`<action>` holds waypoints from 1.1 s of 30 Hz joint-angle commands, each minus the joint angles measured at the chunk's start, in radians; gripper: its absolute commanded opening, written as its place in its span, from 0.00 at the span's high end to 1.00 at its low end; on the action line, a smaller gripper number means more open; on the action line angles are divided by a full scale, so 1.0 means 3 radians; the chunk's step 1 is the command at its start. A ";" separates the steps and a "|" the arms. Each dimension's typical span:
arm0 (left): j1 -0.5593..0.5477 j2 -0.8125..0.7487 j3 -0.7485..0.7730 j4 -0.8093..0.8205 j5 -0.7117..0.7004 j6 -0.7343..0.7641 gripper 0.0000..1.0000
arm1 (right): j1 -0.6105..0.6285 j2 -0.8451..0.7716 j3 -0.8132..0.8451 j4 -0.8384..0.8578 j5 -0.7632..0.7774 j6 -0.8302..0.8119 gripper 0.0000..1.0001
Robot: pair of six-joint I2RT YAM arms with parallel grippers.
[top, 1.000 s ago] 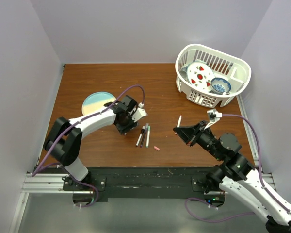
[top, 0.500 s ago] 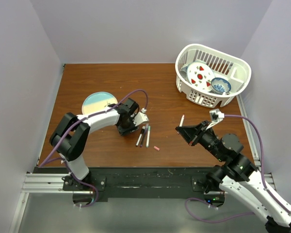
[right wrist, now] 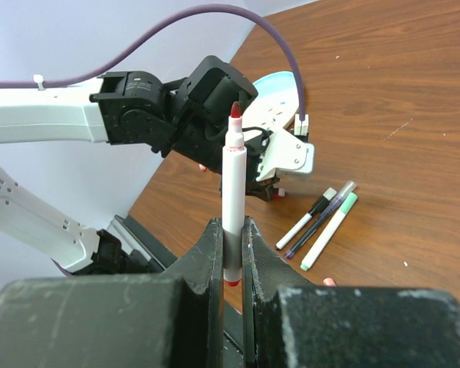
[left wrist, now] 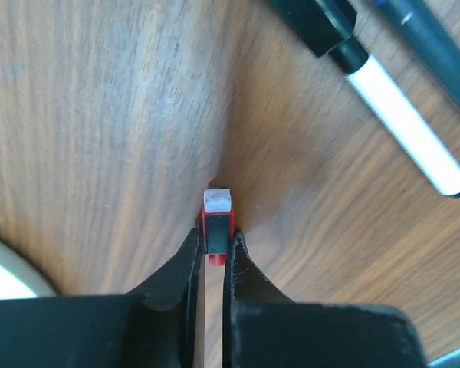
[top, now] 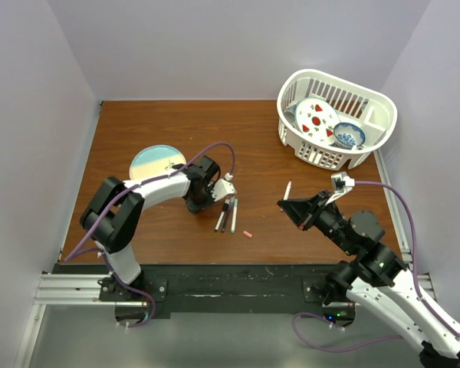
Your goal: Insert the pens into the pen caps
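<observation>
My left gripper [left wrist: 214,239] is shut on a small red pen cap [left wrist: 217,224] lying on the wooden table; from above this gripper [top: 209,202] sits just left of the loose pens. Three pens lie side by side: a white one with a black cap [top: 221,215], a dark purple one [top: 228,215] and a white one with green ends [top: 234,215]. A pink pen cap [top: 248,234] lies to their right. My right gripper [right wrist: 231,230] is shut on a white pen [right wrist: 233,184], held upright with its red tip up, above the table right of centre [top: 287,190].
A round teal and sand plate [top: 157,162] lies left of my left gripper. A white dish basket [top: 322,157] holding a plate and a bowl stands at the back right. The table's near edge runs just below the pens.
My left gripper has lowered to the table and closed from open onto the red cap. The right gripper shifted slightly right with its pen, then held still.
</observation>
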 commanded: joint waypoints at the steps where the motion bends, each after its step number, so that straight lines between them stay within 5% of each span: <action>1: -0.0017 0.0183 0.0187 -0.0134 0.0385 -0.0362 1.00 | 0.0007 -0.0004 0.0042 0.0105 0.0057 0.0039 1.00; 6: -0.0073 -0.0163 0.0250 -0.0007 0.0952 -0.0711 1.00 | 0.0012 0.0038 0.0001 0.0105 -0.0020 0.0131 1.00; 13: -0.0002 -0.1293 0.0051 0.0555 0.0497 -0.1313 1.00 | 0.0012 0.0180 0.0129 0.0084 -0.0331 -0.0017 1.00; 19: 0.0009 -0.2331 -0.0694 0.2107 0.1173 -0.2743 1.00 | 0.0012 0.0634 0.0068 0.0651 -0.1011 -0.0084 1.00; 23: 0.0009 -0.2888 -0.1498 0.4057 0.1316 -0.3936 1.00 | 0.0094 0.1075 -0.0050 0.1370 -0.1389 0.0039 1.00; 26: 0.0009 -0.2976 -0.1918 0.4852 0.1209 -0.4678 1.00 | 0.0471 0.1499 0.0031 0.1602 -0.1242 -0.0103 1.00; 28: 0.0009 -0.2951 -0.2036 0.5080 0.1224 -0.4995 1.00 | 0.0823 0.1673 0.0134 0.1593 -0.0926 -0.0297 1.00; 33: 0.0009 -0.2900 -0.2184 0.5668 0.1270 -0.5426 1.00 | 0.0943 0.2036 0.0170 0.1915 -0.0731 -0.0293 1.00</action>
